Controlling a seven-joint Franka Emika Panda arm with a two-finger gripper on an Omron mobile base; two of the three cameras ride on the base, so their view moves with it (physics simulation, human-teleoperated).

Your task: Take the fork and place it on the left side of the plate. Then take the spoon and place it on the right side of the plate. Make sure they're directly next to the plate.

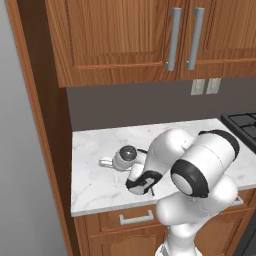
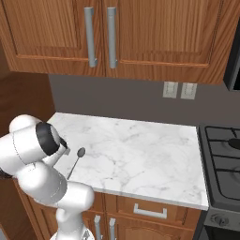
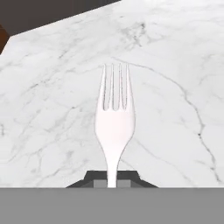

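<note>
My gripper (image 3: 112,180) is shut on the handle of the pale fork (image 3: 114,124). The fork's tines point away from the hand over the white marble counter (image 3: 175,65). The dark spoon (image 2: 76,161) lies on the counter near its front left corner, bowl toward the wall and handle toward the front edge. It sits just beside my arm (image 2: 33,145). In the left base view the arm (image 1: 200,160) bends low over the front of the counter and hides much of it. The plate is out of view.
A black stove (image 2: 225,154) borders the counter on the right. Wooden wall cabinets (image 2: 117,33) hang above, and a tall wooden panel (image 1: 40,125) closes the left end. Drawers (image 2: 150,211) run under the front edge.
</note>
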